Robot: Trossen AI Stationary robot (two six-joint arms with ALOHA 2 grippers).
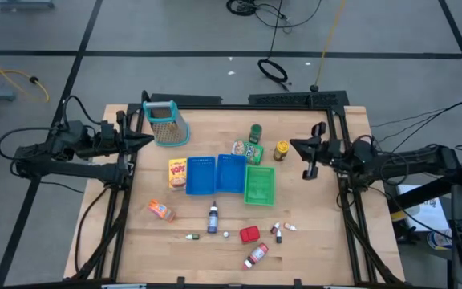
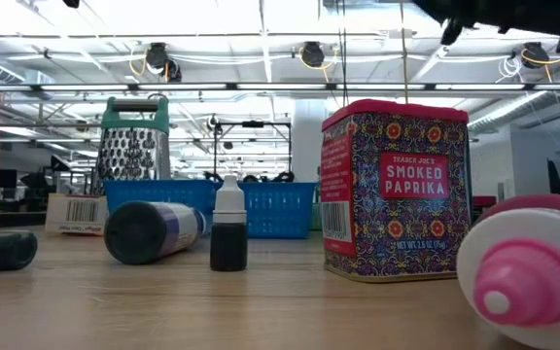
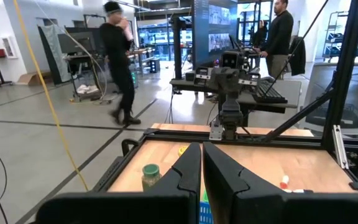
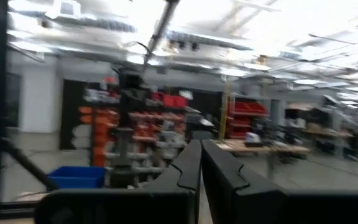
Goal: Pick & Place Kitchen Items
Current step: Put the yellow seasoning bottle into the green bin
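Observation:
The kitchen items lie spread over the wooden table: a yellow box (image 1: 178, 173), an orange packet (image 1: 160, 210), a red block (image 1: 249, 234), a yellow-lidded jar (image 1: 281, 150), a green pouch (image 1: 247, 150) and a green bottle (image 1: 255, 132). A dark blue bottle (image 1: 212, 218), a pink-capped bottle (image 1: 256, 255) and several tiny bottles lie near the front. My left gripper (image 1: 151, 138) hangs shut above the table's left edge, beside the grater. My right gripper (image 1: 293, 144) is shut in the air at the right edge, close to the jar, tipped upward (image 4: 201, 163). Neither holds anything.
A metal grater (image 1: 167, 122) stands at the far left. Two blue trays (image 1: 201, 175) and a green tray (image 1: 259, 185) sit side by side mid-table. A black frame (image 1: 343, 160) borders the table. People show in the room beyond (image 3: 120, 56).

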